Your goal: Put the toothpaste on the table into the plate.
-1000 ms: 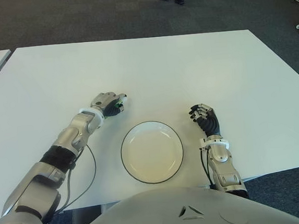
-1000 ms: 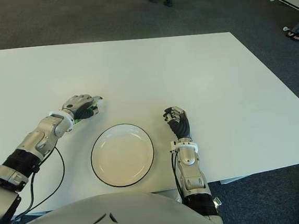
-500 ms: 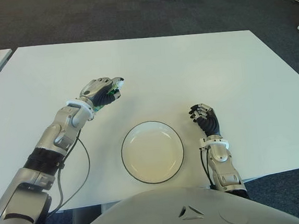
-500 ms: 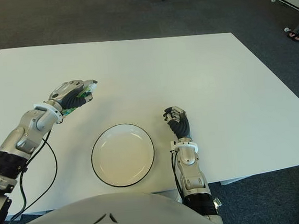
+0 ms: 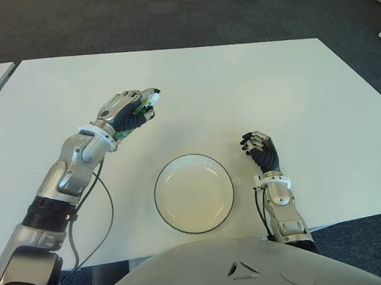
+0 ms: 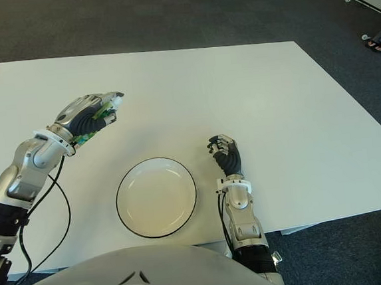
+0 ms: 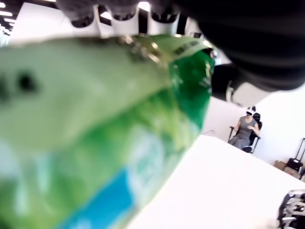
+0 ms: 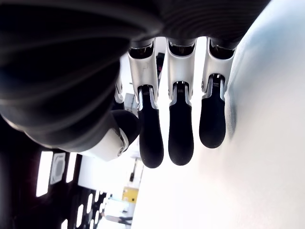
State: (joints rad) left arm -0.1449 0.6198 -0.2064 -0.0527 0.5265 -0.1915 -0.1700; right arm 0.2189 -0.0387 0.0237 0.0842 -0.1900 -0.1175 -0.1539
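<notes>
My left hand (image 5: 126, 111) is raised above the broad white rectangular table (image 5: 239, 85), its fingers wrapped around the green plastic toothpaste tube (image 7: 100, 133); the tube's white cap end (image 5: 149, 102) projects past my fingertips, pointing away from me and toward my right. In my left wrist view the tube fills most of the picture, green with a blue patch, pinned under my dark fingers (image 7: 248, 52). The hand and tube show beyond and to the left of the round white plate with a thin dark rim (image 5: 162, 211), which lies on the table close to my body and holds nothing. My right hand (image 5: 261, 151) shows just to the right of the plate, near the table's front edge; its dark fingers (image 8: 181, 129) are bent loosely inward and hold nothing. A person seated on a chair (image 7: 244, 134) is visible in the distance in my left wrist view.
</notes>
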